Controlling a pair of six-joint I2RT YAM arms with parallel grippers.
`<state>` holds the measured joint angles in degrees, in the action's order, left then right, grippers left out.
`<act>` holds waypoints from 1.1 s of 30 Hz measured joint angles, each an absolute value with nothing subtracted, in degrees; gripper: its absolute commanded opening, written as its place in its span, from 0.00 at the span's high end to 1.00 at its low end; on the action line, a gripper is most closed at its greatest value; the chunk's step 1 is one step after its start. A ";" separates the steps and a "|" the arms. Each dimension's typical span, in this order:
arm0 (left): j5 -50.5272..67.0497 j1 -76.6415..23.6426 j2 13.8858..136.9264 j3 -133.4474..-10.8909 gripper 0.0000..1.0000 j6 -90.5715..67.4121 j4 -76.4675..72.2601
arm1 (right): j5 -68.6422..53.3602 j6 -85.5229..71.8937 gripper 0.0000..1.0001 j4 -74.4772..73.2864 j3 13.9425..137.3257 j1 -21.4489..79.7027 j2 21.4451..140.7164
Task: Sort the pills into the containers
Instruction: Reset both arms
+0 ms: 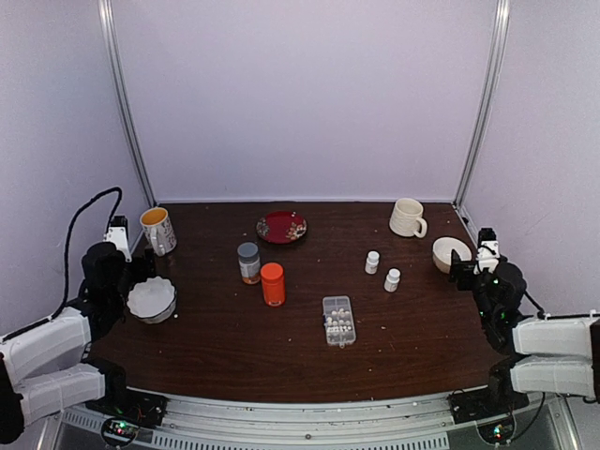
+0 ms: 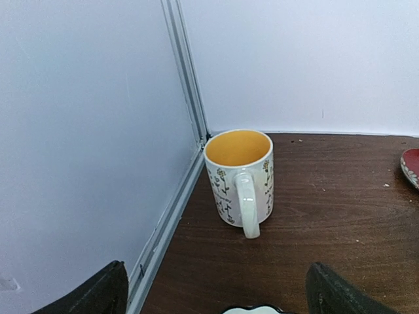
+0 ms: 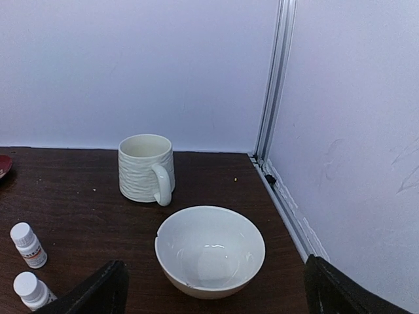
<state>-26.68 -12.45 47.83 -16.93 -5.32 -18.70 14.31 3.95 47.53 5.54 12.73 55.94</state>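
The containers are the cells of a flat clear organizer box (image 1: 338,321) lying on the dark table right of centre. The pills (image 1: 339,325) show as a pale cluster inside its cells; I cannot make out single tablets. Neither wrist view shows the box. My left gripper (image 1: 134,268) (image 2: 219,291) stands open at the far left, over the far rim of a scalloped bowl and facing a floral mug. My right gripper (image 1: 463,269) (image 3: 213,288) stands open at the far right, facing a plain white bowl. Nothing is between either pair of fingers.
An orange bottle (image 1: 273,283) and a grey-capped bottle (image 1: 248,262) stand left of the box. Two small white bottles (image 1: 372,262) (image 1: 392,279) stand to its right. Also here: red plate (image 1: 281,227), white mug (image 1: 407,217), white bowl (image 3: 209,252), scalloped bowl (image 1: 152,299), floral mug (image 2: 239,175).
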 measured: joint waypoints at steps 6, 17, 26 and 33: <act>-22.55 -8.14 55.35 -16.69 0.03 -1.21 -27.24 | 8.73 4.32 0.04 57.98 8.73 8.67 69.49; -13.80 -4.25 71.96 -15.44 0.10 4.29 -44.95 | 1.98 -0.21 0.00 65.01 12.80 2.20 78.11; -7.64 -0.64 80.53 -16.45 0.03 4.80 -53.87 | 1.54 -0.45 0.00 63.09 13.91 2.20 78.13; -6.63 1.85 81.71 -17.98 0.03 3.20 -54.17 | 1.50 -0.45 0.00 62.76 13.91 2.20 78.13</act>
<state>-6.63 1.85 81.71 -17.98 3.20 -54.17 1.50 -0.45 62.76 13.91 2.20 78.13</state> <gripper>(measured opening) 0.975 0.996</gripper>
